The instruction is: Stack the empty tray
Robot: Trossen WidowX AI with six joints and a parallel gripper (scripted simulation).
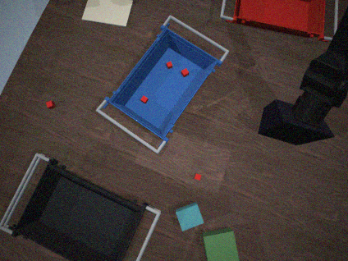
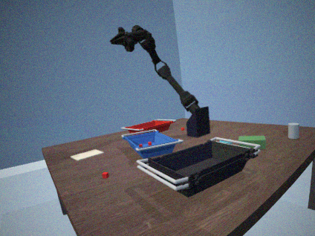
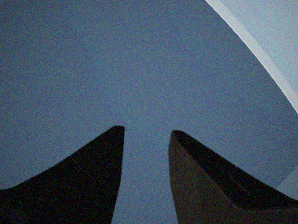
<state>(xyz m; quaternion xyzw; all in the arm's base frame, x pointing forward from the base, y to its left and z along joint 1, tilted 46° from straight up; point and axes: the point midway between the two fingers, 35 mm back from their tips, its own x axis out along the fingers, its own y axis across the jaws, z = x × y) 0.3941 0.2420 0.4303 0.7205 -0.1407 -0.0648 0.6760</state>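
Note:
A blue tray (image 1: pixel 164 88) (image 2: pixel 157 151) stands on the table with three small red blocks on its floor; two blocks lie nearer its upper end. One grey wire bar (image 1: pixel 199 34) is swung out over that end, the other bar (image 1: pixel 127 131) over the opposite end. A red tray (image 1: pixel 279 12) looks empty, its bars outside its ends, partly out of the top view. A black tray (image 1: pixel 86 209) (image 2: pixel 219 174) also looks empty; its bars are out and look doubled. My gripper (image 2: pixel 115 40) (image 3: pixel 147 139) is high above the table, partly open, with nothing between the fingers.
The arm base (image 1: pixel 295 123) (image 2: pixel 197 124) stands beyond the blue tray. A cyan block (image 1: pixel 190 217) and a green block (image 1: pixel 222 246) (image 2: pixel 252 142) are near the black tray. Loose red blocks (image 1: pixel 50 104) (image 1: pixel 198 176), a cream sheet (image 1: pixel 107 12) (image 2: pixel 87 154) and a white cylinder (image 2: pixel 293 130) also show.

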